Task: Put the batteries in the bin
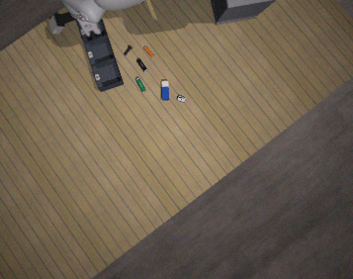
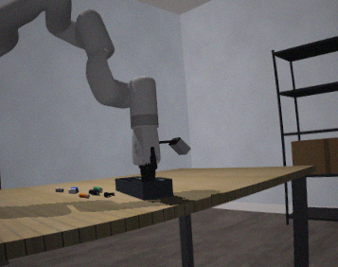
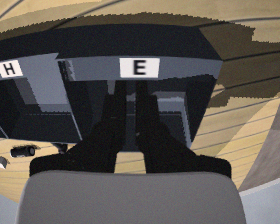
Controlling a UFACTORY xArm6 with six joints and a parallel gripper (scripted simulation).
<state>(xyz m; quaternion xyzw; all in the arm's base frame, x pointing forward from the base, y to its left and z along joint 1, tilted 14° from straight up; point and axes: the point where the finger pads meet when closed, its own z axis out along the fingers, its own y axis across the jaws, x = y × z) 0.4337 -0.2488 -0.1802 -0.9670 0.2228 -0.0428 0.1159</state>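
Six small things lie in a loose cluster on the worktop, just beside the dark bin (image 1: pixel 110 85). They are an orange battery (image 1: pixel 148 50), a black battery (image 1: pixel 141 64), a green battery (image 1: pixel 140 83), a blue-and-white block (image 1: pixel 164 89), a tiny white piece (image 1: pixel 181 98) and a small black piece (image 1: pixel 128 49). All of them sit toward the edge that carries my base (image 1: pixel 222 15), and the rest of the planks run open to the far edge and both far corners.

My gripper (image 3: pixel 131 92) hangs straight down into the compartment marked E (image 3: pixel 139 67), with the compartment marked H (image 3: pixel 9 68) next to it. That end of the bin lies near the worktop edge. The bin walls stand close on each side of my fingers. They are drawn nearly together and I see nothing between them.

From above, my own arm covers that end of the bin and the gripper. At this size I cannot tell which battery is the AAA, nor see the floor of E. A shelf rack (image 2: pixel 275 99) stands well clear of the table.
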